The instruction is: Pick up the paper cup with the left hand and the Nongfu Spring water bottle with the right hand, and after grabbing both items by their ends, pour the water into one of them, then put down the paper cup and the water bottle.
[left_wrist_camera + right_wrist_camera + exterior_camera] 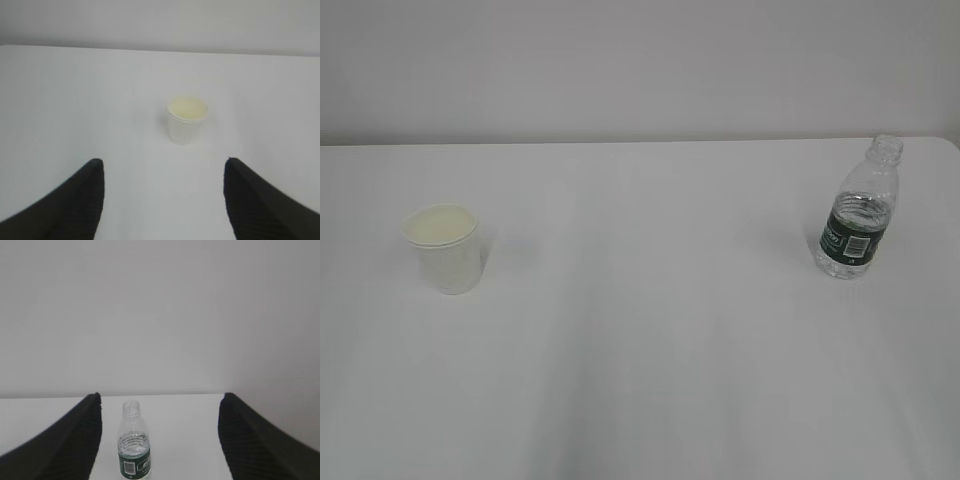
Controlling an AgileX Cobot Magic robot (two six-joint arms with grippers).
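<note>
Nearest the lens in both wrist views are my own fingers, dark and ribbed, framing the bottom corners. Exterior view shows neither arm.

Left side: my left hand (163, 172) is spread wide and empty, nothing between the fingers (80, 200). The paper cup (186, 119) stands upright on the white table (75, 100), ahead of the gap and a little right of its centre, well apart from the fingertips. In the exterior view the cup (443, 248) sits at the left of the table, rim up, cream inside; I cannot tell whether it holds anything.

Right side: my right hand (160, 412) is likewise spread and empty. The water bottle (134, 442) stands upright beyond the fingers, left of the gap's centre, nearer the left finger (75, 440). In the exterior view the bottle (858, 212) stands at the far right of the table, close to its right edge, cap off, green label low on the body. Water level is hard to read.

Judgement: nothing picked up yet; approach stage for both.

Risks:
- Bottle is off-centre in my right gap. A straight advance could clip it with the left finger and tip it; open neck means a spill, and the table edge is near.
- Cup is light and thin. An off-centre closure could push it aside or crush the wall.
- Squeezing the soft bottle hard could force water out of the neck.
</note>
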